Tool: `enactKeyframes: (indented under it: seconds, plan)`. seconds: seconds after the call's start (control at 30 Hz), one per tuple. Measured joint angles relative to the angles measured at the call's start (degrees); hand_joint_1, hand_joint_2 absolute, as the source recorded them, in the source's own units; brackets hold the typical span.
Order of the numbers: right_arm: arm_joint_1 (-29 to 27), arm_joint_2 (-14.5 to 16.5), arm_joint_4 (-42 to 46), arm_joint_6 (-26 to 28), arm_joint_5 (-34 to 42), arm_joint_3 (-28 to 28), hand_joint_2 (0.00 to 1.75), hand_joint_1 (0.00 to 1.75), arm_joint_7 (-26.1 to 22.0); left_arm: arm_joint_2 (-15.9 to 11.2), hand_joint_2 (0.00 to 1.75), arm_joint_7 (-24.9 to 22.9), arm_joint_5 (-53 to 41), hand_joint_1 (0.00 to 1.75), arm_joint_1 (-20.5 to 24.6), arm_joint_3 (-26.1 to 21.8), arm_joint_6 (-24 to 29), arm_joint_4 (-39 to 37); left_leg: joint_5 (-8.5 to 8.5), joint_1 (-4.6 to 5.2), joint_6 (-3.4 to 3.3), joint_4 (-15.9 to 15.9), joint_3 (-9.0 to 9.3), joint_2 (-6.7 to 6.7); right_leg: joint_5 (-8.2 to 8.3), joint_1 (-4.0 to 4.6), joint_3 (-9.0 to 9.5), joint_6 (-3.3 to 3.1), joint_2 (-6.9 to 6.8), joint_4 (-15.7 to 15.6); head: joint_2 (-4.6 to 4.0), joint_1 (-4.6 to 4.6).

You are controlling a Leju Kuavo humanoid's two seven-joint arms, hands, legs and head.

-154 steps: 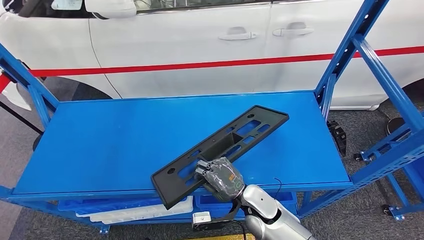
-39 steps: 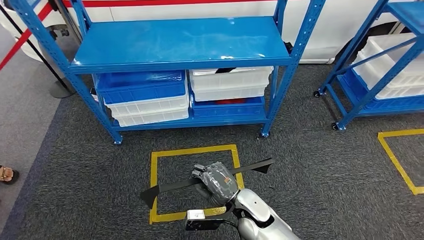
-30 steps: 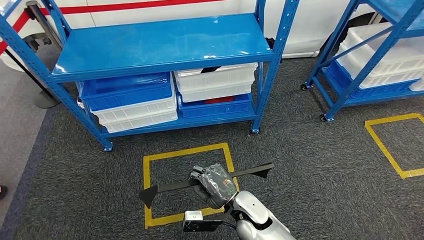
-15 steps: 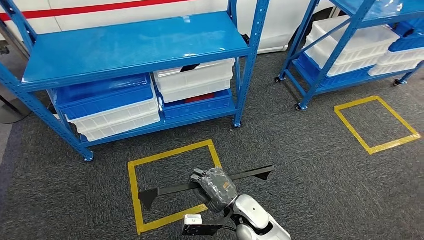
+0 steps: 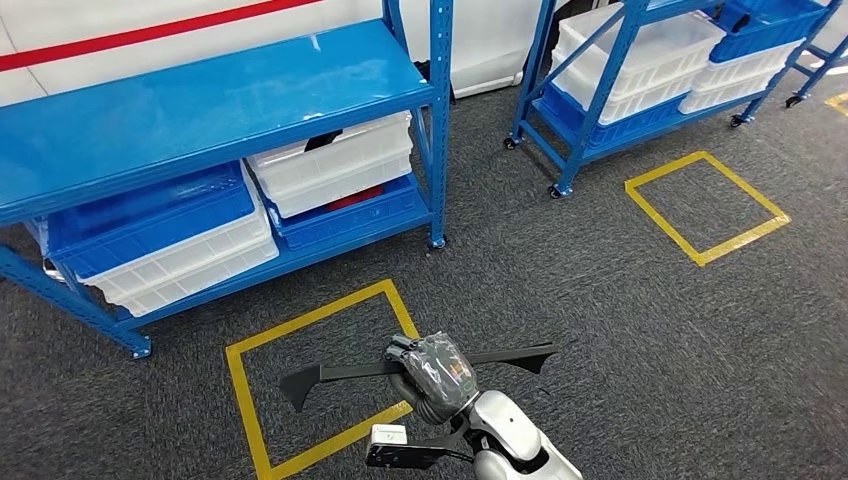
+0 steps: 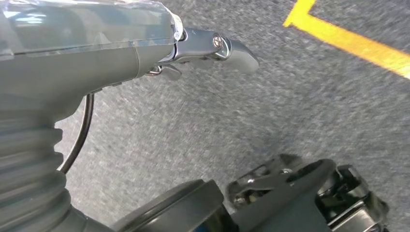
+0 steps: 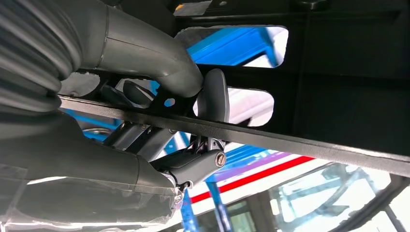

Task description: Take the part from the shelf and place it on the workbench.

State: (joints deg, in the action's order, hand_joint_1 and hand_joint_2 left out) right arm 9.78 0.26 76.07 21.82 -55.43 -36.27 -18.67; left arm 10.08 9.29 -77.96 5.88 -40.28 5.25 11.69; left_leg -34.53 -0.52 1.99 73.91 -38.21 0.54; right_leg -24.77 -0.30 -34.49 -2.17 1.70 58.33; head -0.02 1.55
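Note:
The part point(image 5: 328, 373) is a long, flat black frame with cut-outs, carried edge-on and roughly level above the grey carpet. My right hand point(image 5: 436, 375) grips it near its middle, low in the head view. In the right wrist view the thumb point(image 7: 145, 53) lies over the part's point(image 7: 338, 96) rim and the fingers point(image 7: 212, 99) wrap it from the other side. My left hand point(image 6: 87, 43) hangs above the carpet with a finger point(image 6: 227, 47) stretched out and nothing in it.
A blue shelf point(image 5: 200, 110) stands at the upper left, with white bins point(image 5: 335, 160) and a blue bin point(image 5: 150, 215) on its lower level. A second shelf point(image 5: 580, 110) with bins is at the upper right. Yellow taped squares point(image 5: 240, 400) point(image 5: 705, 205) mark the carpet.
The part has left the shelf top in my right hand. Over the last second the camera has turned, sliding the shelves leftward; the hand still holds the part the same way.

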Motion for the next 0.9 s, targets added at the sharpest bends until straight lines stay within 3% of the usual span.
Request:
enactKeyframes:
  seconds: [0.03, 0.07, 0.13, 0.2, 0.27, 0.33, 0.4, 0.47, 0.5, 0.53, 0.57, 0.63, 0.7, 0.77, 0.83, 0.9]
  plan:
    - [-0.1, 0.0, 0.0, 0.0, 0.0, 0.1, 1.75, 1.75, 0.0, 0.0, 1.75, 0.0, -0.1, 0.0, 0.0, 0.0, -0.1, 0.0, 1.39, -0.07, 0.0, -1.2, 0.46, -0.04, -0.02, -0.02, 0.0, 0.03, 0.66, 0.1, 0.0, 0.0]
    - [-0.1, 0.0, 0.0, 0.0, 0.0, 0.1, 1.75, 1.75, 0.0, 0.0, 1.75, -0.1, -0.3, 0.0, 0.0, 0.0, -0.2, 0.0, 3.54, -0.18, -0.05, -4.3, 1.83, -0.33, -0.06, -0.04, 0.01, 0.1, 1.33, 0.3, 0.0, 0.0]
    - [-0.2, 0.0, 0.0, 0.0, 0.0, 0.3, 1.75, 1.75, 0.0, 0.0, 1.75, -0.3, -0.4, 0.0, -0.1, 0.0, -0.3, 0.0, 6.78, -0.49, -0.29, -11.7, 5.04, -2.44, -0.16, -0.03, -0.19, 0.44, 2.62, 0.6, 0.0, 0.0]
    - [-0.4, 0.0, 0.2, 0.1, 0.0, 0.6, 1.75, 1.75, 0.1, -0.1, 1.75, -0.6, -0.5, 0.0, -0.1, 0.0, -0.4, 0.0, 7.32, -0.56, -0.67, -15.1, 6.43, -4.13, 0.03, -0.07, -0.77, 1.14, 3.66, 0.9, 0.0, 0.01]
    - [-0.9, 0.0, 0.5, 0.2, 0.0, 1.1, 1.75, 1.75, 0.2, 0.0, 1.75, -0.8, -0.7, 0.0, -0.1, 0.0, -0.3, 0.0, 7.33, -0.49, -1.24, -15.6, 6.48, -3.65, 0.33, -0.19, -1.22, 1.93, 4.41, 0.9, 0.0, 0.01]
    - [-1.5, 0.0, 0.9, 0.3, -0.1, 1.9, 1.75, 1.75, 0.3, 0.1, 1.75, -1.0, -1.2, 0.0, 0.0, 0.0, -0.2, 0.0, 7.74, -0.61, -2.01, -16.1, 6.65, -2.61, -0.55, -0.09, -1.84, 2.5, 2.72, 2.0, 0.0, -0.01]
    - [-1.9, 0.0, 1.4, 0.4, -0.3, 2.6, 1.75, 1.75, 0.5, 0.1, 1.75, -1.2, -1.5, 0.0, -0.2, 0.0, 0.0, 0.0, 7.94, -0.6, -2.54, -16.4, 6.77, -1.25, -3.75, -0.02, -4.41, 2.82, -0.07, 7.6, 0.0, -0.01]
    - [-2.4, 0.0, 2.0, 0.4, -0.8, 3.3, 1.75, 1.75, 0.6, 0.1, 1.75, -1.5, -1.8, 0.0, -0.4, 0.0, 0.5, 0.0, 7.86, -0.48, -2.71, -16.4, 6.74, 0.12, -6.76, -0.18, -7.76, 3.0, -1.03, 14.7, 0.0, 0.0]
    - [-2.8, 0.0, 2.2, 0.4, -1.1, 3.5, 1.75, 1.75, 0.7, 0.1, 1.75, -1.6, -2.0, 0.0, -0.4, 0.1, 0.9, 0.0, 7.79, -0.46, -2.72, -16.4, 6.76, 0.75, -6.92, -0.27, -8.47, 3.05, -1.19, 16.3, 0.0, -0.01]
    - [-3.1, 0.0, 2.4, 0.4, -1.5, 3.8, 1.75, 1.75, 0.7, 0.1, 1.75, -1.8, -2.1, 0.0, -0.5, 0.1, 1.4, 0.0, 7.69, -0.46, -2.68, -16.4, 6.81, 1.35, -6.03, -0.35, -8.05, 3.04, -1.37, 15.6, 0.0, -0.01]
    - [-3.4, 0.1, 2.6, 0.4, -1.8, 4.0, 1.75, 1.75, 0.8, 0.1, 1.75, -1.9, -2.3, 0.0, -0.5, 0.2, 1.8, 0.0, 7.56, -0.46, -2.56, -16.3, 6.91, 1.91, -4.34, -0.41, -6.52, 2.95, -1.77, 12.9, 0.0, -0.01]
    - [-3.7, 0.2, 3.0, 0.4, -2.3, 4.4, 1.75, 1.75, 0.9, 0.1, 1.75, -1.9, -2.4, 0.0, -0.6, 0.3, 2.5, 0.0, 7.19, -0.28, -2.11, -16.1, 7.1, 2.9, -1.41, -0.11, -2.4, 2.57, -3.84, 5.1, 0.0, -0.01]
    - [-3.8, 0.5, 3.5, 0.4, -2.8, 4.7, 1.75, 1.75, 1.1, 0.2, 1.75, -1.9, -2.3, 0.0, -0.7, 0.3, 2.9, 0.0, 6.87, 0.03, -1.54, -16.0, 7.22, 3.77, -0.78, 0.36, -0.56, 2.02, -5.11, 1.2, 0.0, 0.0]
    - [-4.2, 0.7, 3.8, 0.4, -3.3, 5.0, 1.75, 1.75, 1.3, 0.2, 1.75, -1.7, -2.2, 0.0, -0.8, 0.3, 3.1, 0.0, 6.7, 0.13, -0.93, -16.2, 7.47, 4.72, -0.85, 0.52, -0.62, 1.4, -4.23, 0.9, 0.0, 0.0]
    - [-4.8, 0.9, 4.3, 0.5, -3.9, 5.3, 1.75, 1.75, 1.4, 0.3, 1.75, -1.5, -2.1, 0.0, -0.8, 0.3, 3.3, 0.0, 5.62, -0.06, -0.33, -15.2, 7.34, 3.88, -0.67, 0.31, -0.47, 0.73, -3.21, 0.5, 0.0, 0.0]
    - [-5.1, 1.3, 4.7, 0.5, -4.4, 5.6, 1.75, 1.75, 1.5, 0.3, 1.75, -1.2, -2.1, 0.0, -0.9, 0.3, 3.8, 0.0, 2.44, -0.24, 0.03, -10.0, 5.13, 1.58, -0.51, 0.06, -0.31, 0.16, -2.22, 0.2, 0.0, 0.01]
